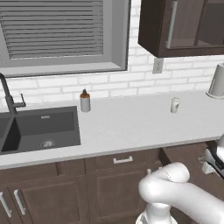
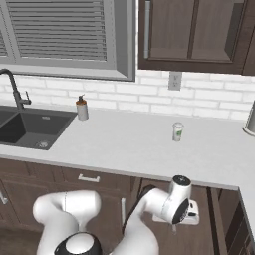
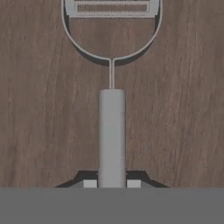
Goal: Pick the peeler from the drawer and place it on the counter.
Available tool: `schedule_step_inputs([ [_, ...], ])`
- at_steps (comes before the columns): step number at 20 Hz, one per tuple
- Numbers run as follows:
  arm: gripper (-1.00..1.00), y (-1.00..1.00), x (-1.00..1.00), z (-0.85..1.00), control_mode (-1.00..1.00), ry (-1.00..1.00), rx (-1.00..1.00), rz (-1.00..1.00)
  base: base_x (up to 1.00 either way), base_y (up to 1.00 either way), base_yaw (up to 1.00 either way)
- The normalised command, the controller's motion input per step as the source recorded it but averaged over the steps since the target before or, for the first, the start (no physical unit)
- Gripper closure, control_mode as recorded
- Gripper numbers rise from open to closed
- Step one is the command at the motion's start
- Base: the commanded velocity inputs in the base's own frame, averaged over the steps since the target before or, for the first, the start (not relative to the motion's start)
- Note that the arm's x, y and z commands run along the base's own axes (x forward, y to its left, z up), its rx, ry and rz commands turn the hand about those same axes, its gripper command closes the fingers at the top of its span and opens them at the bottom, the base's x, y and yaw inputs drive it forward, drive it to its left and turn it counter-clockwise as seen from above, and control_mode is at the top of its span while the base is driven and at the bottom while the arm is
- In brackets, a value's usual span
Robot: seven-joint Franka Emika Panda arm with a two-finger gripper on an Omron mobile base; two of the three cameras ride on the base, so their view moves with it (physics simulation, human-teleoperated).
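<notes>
while the arm reaches down below the desk's front edge, the fingers pinch the grey handle of the peeler. the peeler lies flat on the brown floor of the open drawer, its looped blade end pointing away from the fingers.

Light: even, soft and moderately bright, with no visible source.
Shadows: a thin dark shadow hugs the peeler on the drawer floor; faint ones sit beside the cup and soap bottle on the desk.
Glare: none.
Sharpness: all views slightly soft and low in detail.
Distortion: straight lines stay straight at the edges.
</notes>
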Motion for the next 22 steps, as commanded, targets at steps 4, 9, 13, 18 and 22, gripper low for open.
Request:
schedule_step_inputs([
  [4,1.0,0.0,-0.56,0.71,-1.0,0.0,0.0,-0.05,0.0,0.0,0.0],
  [9,1.0,0.02,-0.08,0.91,-1.0,0.0,0.0,-0.02,0.0,0.0,0.0],
  [13,1.0,0.15,0.0,0.93,-1.0,-0.01,0.0,0.0,0.0,0.0,0.0],
  [18,1.0,0.22,0.01,0.8,-1.0,-0.08,0.0,0.0,0.0,0.0,0.0],
  [22,1.0,0.31,0.28,0.63,-1.0,-0.11,0.0,0.0,0.0,0.0,0.0],
])
